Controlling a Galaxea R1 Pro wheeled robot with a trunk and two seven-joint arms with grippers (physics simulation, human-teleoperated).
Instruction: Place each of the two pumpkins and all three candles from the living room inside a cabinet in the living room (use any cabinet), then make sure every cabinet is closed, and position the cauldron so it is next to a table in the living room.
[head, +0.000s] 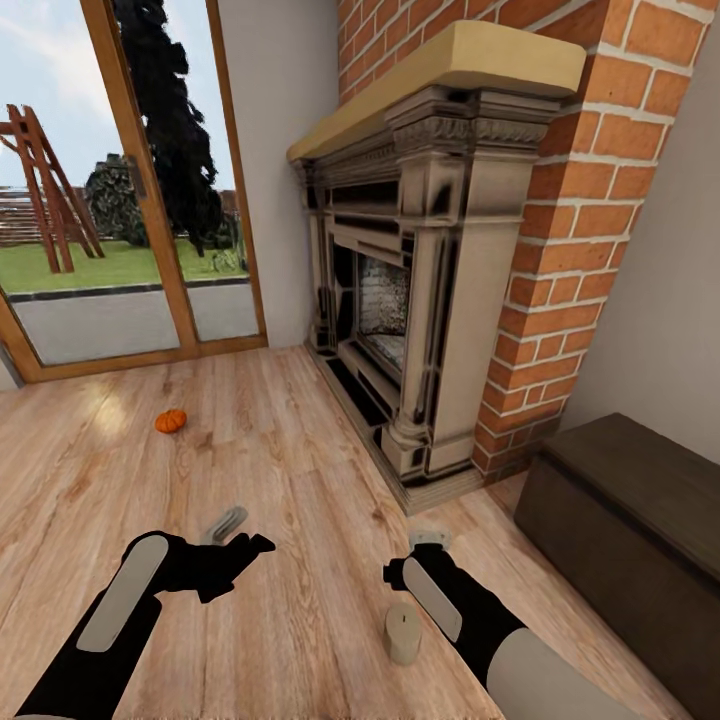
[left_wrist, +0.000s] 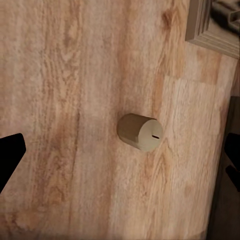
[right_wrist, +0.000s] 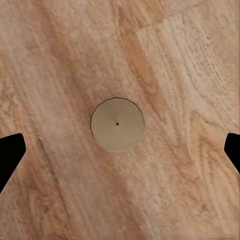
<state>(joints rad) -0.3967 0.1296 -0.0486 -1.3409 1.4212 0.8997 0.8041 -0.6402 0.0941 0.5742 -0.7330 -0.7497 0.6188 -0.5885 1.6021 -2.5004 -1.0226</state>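
Both arms hang over the wood floor by the brick fireplace. The right gripper is spread wide right above an upright candle. The left gripper is open too, with the same candle in its view. One pumpkin sits near the glass door, and the dark cabinet is off right.

Daylight enters through the glass door at the head view's left and leaves a pale sheen on the wooden floor just inside it. The room is evenly bright, with soft, faint shadows. The fireplace opening shows pale grey brick. Straight lines lean outward toward the head view's edges. Both wrist views are slightly soft, with smeared wood grain.
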